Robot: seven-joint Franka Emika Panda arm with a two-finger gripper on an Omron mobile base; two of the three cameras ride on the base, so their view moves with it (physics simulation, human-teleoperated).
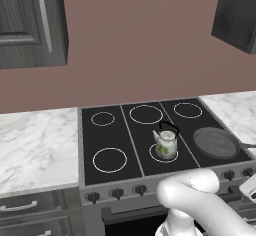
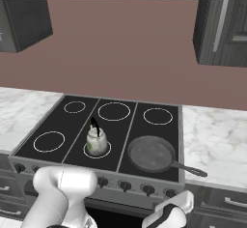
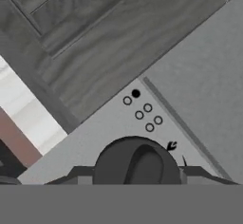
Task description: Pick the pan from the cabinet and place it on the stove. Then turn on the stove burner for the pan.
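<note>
Partly cut off, a dark knob (image 3: 137, 163) sits behind the claw's (image 3: 137, 175) tips.

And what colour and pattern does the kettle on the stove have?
The kettle is white with a green floral print and a dark handle; the left base view shows it best.

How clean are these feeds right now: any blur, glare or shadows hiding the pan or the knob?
Left base view: evenly lit, no glare; pan sharp on the stove. Right base view: equally flat, with soft edges. Hand view: close and slightly soft, yet the knob and its burner-dot diagram read clearly.
</note>
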